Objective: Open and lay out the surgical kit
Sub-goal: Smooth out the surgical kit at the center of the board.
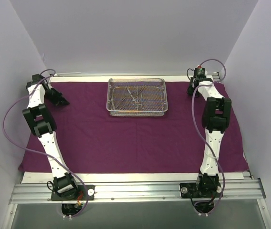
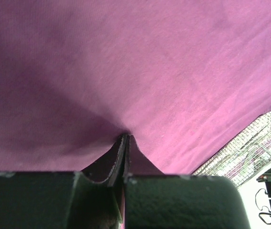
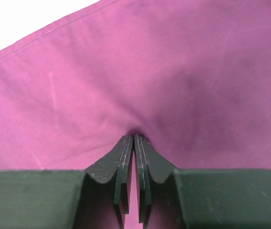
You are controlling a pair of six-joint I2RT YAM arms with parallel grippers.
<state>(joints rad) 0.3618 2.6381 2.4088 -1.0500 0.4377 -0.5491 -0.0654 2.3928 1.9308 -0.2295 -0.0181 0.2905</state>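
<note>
Surgical kit [image 1: 136, 125]: purple cloth wrap [image 1: 125, 143] lies spread flat over the table [image 1: 125, 177]. The wire-mesh tray [image 1: 110, 97] sits on it at the far middle, with the scissor-like instruments [image 1: 134, 99] inside.

Risks: both holds look like small pinches of fabric, so either may slip under a tug. An uneven pull at the far corners could drag the cloth beneath the tray, shifting it or jostling the instruments.

Pincers: left gripper [image 2: 126, 136] has its fingers together, nipping a pucker of cloth near the far-left corner. The right gripper [image 3: 134, 137] has its fingers almost together, with a thin fold of cloth clamped between them near the far-right edge.
</note>
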